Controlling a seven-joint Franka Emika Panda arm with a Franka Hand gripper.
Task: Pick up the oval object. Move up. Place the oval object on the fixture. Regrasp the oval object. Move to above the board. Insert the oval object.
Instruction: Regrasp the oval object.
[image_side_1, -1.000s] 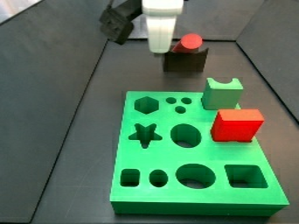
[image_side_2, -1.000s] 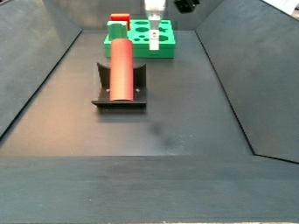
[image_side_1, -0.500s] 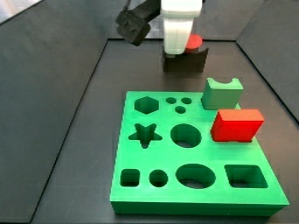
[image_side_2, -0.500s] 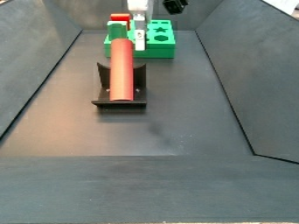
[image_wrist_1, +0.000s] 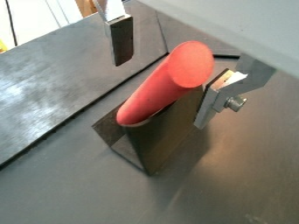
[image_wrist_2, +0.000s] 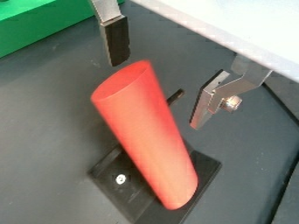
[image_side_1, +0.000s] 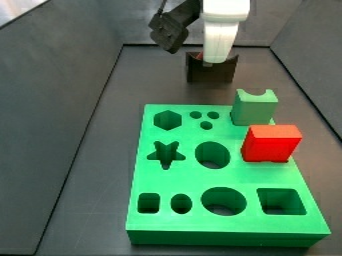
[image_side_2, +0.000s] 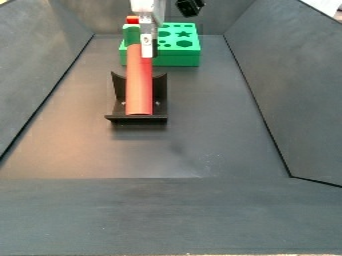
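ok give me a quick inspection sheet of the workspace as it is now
surface: dark floor, bare around the pieces
oval object: lying in the fixture notch
board: flat, oval hole unfilled
clutter: red cube and light green notched block on the board
gripper: open, fingers either side of the oval object's end, not touching
cables: a thin dark one at the gripper
surroundings: dark sloped walls

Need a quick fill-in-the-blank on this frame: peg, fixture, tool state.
1. The oval object lies in the notch of the ____.
2. The tool has its fingers on either side of the peg, jaws ____.
3. On the board, the red cube sits beside the light ____ notched block.

Missing words: fixture; open; green
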